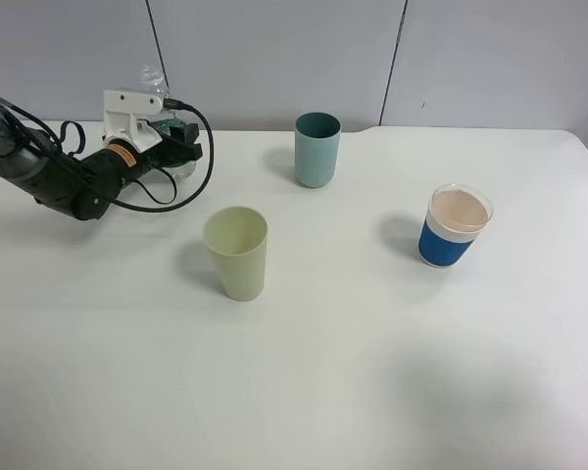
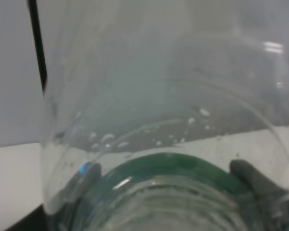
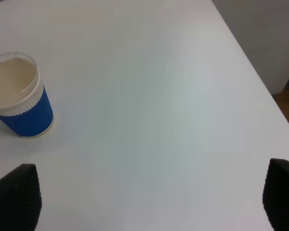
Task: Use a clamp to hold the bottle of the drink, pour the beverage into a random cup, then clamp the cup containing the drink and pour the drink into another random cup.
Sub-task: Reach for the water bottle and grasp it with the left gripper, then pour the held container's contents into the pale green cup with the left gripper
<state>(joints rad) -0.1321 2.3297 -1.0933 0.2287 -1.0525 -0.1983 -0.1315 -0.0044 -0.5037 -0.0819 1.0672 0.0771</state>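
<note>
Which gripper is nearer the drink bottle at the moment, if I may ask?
Left. The left gripper is closed around the bottle; the right gripper is open, off toward the blue-sleeved cup, well away from it.

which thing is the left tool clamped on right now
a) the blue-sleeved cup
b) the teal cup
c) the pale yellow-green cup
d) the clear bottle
d, the left tool sits at the clear bottle at the back left of the table, and the left wrist view shows its fingers on either side of the bottle's body.
</note>
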